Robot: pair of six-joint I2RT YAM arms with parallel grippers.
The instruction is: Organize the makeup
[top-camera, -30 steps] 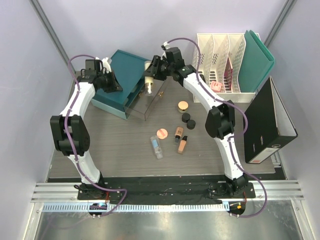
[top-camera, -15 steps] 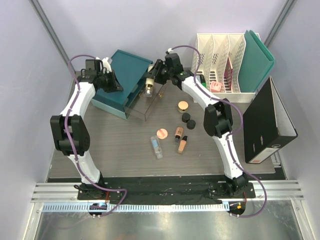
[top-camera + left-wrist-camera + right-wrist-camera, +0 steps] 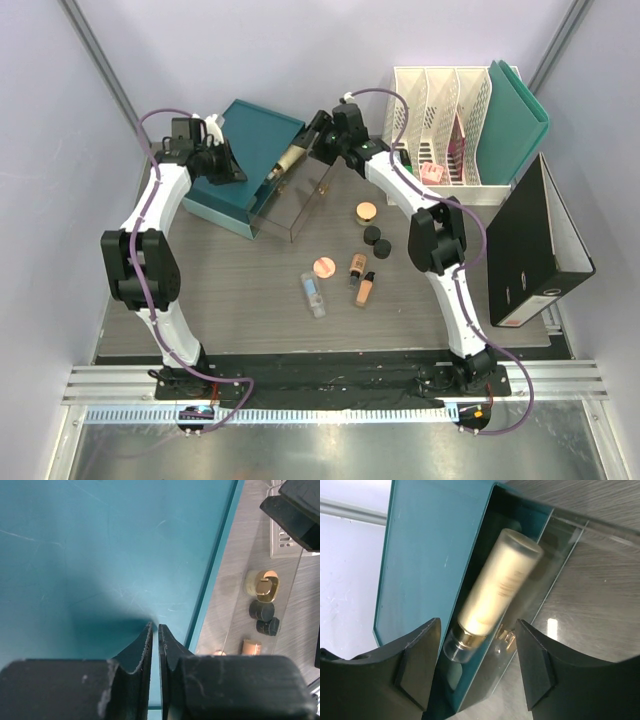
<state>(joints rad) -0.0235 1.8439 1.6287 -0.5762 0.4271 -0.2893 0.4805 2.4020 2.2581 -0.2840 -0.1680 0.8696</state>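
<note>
From above, the cream bottle is seen slanted over the clear drawer of the teal box, beside the right gripper. At the left wrist, the left gripper is nearly closed, empty. At the right wrist, wide jaws flank the untouched bottle. The drawer wall may be struck, bouncing it out. Its long axis is diagonal, gold collar lower-left.

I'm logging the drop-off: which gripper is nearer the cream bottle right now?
Right. The right gripper is tilted towards the cream bottle's upper-right end, jaws spread either side of it. The left gripper is over the teal box top, well to the bottle's left.
</note>
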